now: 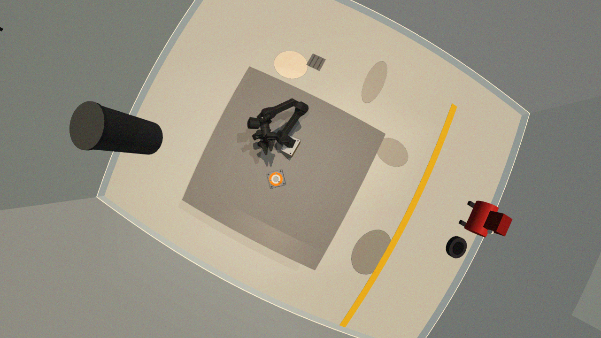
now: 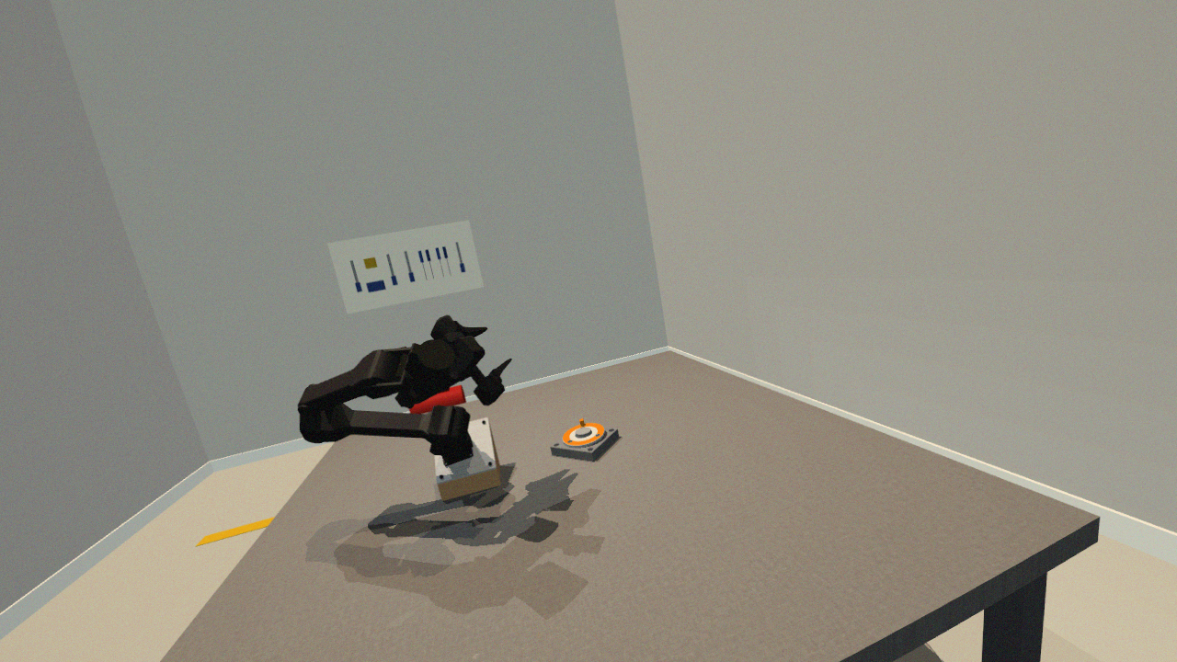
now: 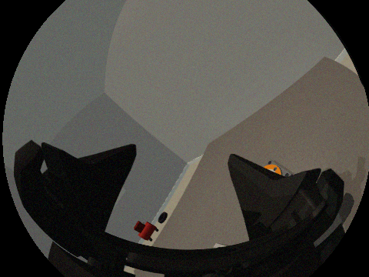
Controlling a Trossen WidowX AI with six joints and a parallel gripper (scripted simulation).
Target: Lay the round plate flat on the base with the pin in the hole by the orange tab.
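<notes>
The round orange and white plate [image 1: 270,180] [image 2: 567,436] [image 3: 271,168] sits around the grey post [image 1: 275,179] [image 2: 583,432] on the dark square base [image 1: 283,183] [image 2: 567,452]. Its orange tab [image 2: 581,422] stands up at the far side in the exterior view. The pin and the hole beside the tab cannot be made out, and any tilt of the plate is too small to tell. My gripper [image 1: 268,151] [image 2: 497,346] [image 3: 183,155] is open and empty, raised above the table and well apart from the plate. In the wrist view a finger partly hides the plate and base.
The arm's white-topped mounting block [image 1: 293,148] [image 2: 484,444] stands on the table [image 1: 319,201] [image 2: 740,510], beside the arm's folded links. A large black cylinder [image 1: 130,130] shows at the left in the top view. A red object [image 1: 481,218] [image 3: 147,231] and a black wheel [image 1: 456,247] [image 3: 163,217] are beyond the table.
</notes>
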